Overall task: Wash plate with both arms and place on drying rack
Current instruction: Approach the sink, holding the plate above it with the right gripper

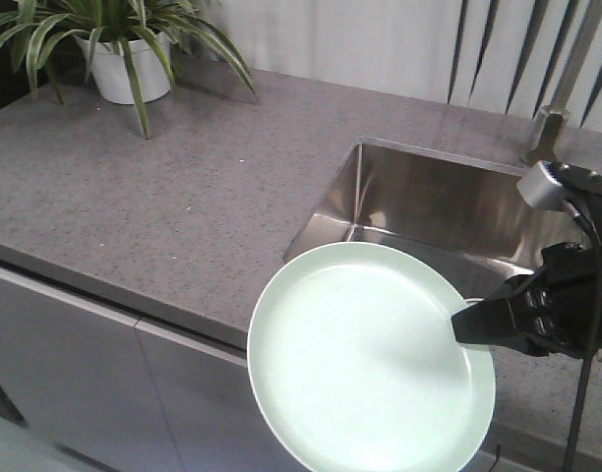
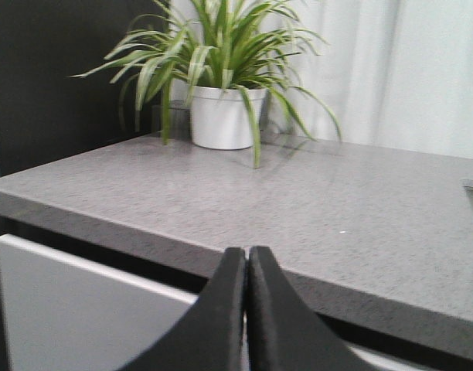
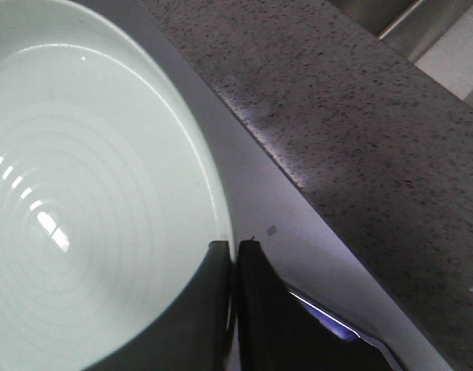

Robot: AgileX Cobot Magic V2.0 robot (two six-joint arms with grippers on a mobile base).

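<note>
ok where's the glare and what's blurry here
Front view: the plate blows out near-white toward its lower edge, with a soft shadow from the right claw across it. Right wrist view: glare streaks on the plate's rings. Left wrist view: the left claw is soft, the potted plant sharper.

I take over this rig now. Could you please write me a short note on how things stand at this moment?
Left gripper: shut and empty, in front of the counter edge.
Right gripper: shut on the right rim of the plate.
Plate: held in the air at the counter's front edge, near the sink but not in it.
Done: the plate is picked up.
To do: wash it with both arms, then set it on the drying rack.
</note>
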